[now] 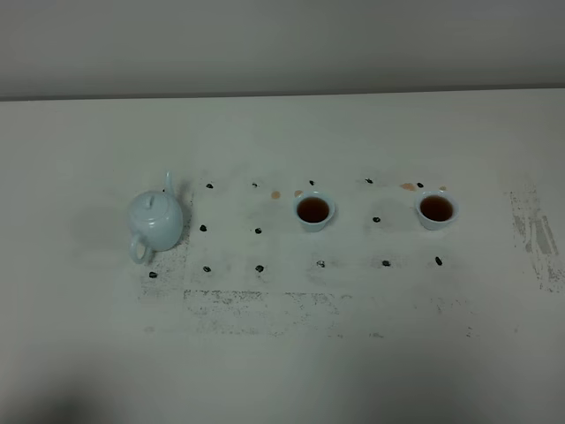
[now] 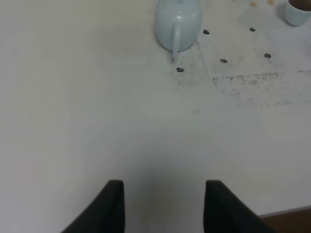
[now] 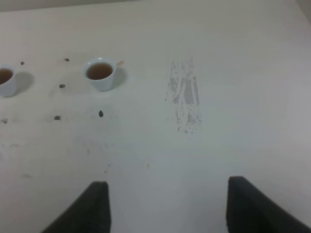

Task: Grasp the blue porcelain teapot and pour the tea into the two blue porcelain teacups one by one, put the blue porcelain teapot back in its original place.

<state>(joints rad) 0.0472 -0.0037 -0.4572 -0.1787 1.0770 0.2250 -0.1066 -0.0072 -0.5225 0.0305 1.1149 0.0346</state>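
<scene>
The left claw (image 2: 163, 206) hangs open over bare worktop (image 2: 97, 121), its 2 dark fingers (image 2: 109, 208) spread apart with nothing between them. Ahead of it, well apart, stands the teapot (image 2: 178, 22), upright, its loop handle turned back toward the claw and its lid cut off at the frame edge. Small dark marks (image 2: 180, 70) dot the worktop just beside the teapot's base, with a band of grey scuffing (image 2: 248, 80) running off to the claw's right. Further ahead and to the right, the edge of 1 cup (image 2: 296, 12) shows.

The right claw (image 3: 165, 206) is also open, fingers (image 3: 95, 208) wide, holding nothing above plain worktop. Ahead and to its left sits the right cup (image 3: 101, 73), upright and filled with brown tea. Beyond it to the left, half cut by the frame, is the left cup (image 3: 6, 80), also holding tea. A grey scuffed patch (image 3: 184, 97) lies ahead of this claw, slightly to its right.

From the high camera neither claw is in view. The teapot (image 1: 155, 221) stands at the left with its spout pointing away, and the 2 cups (image 1: 314, 210) (image 1: 436, 209) sit in a row to its right, each well apart from the other. Faint orange spots (image 1: 407, 186) lie just behind the cups.
</scene>
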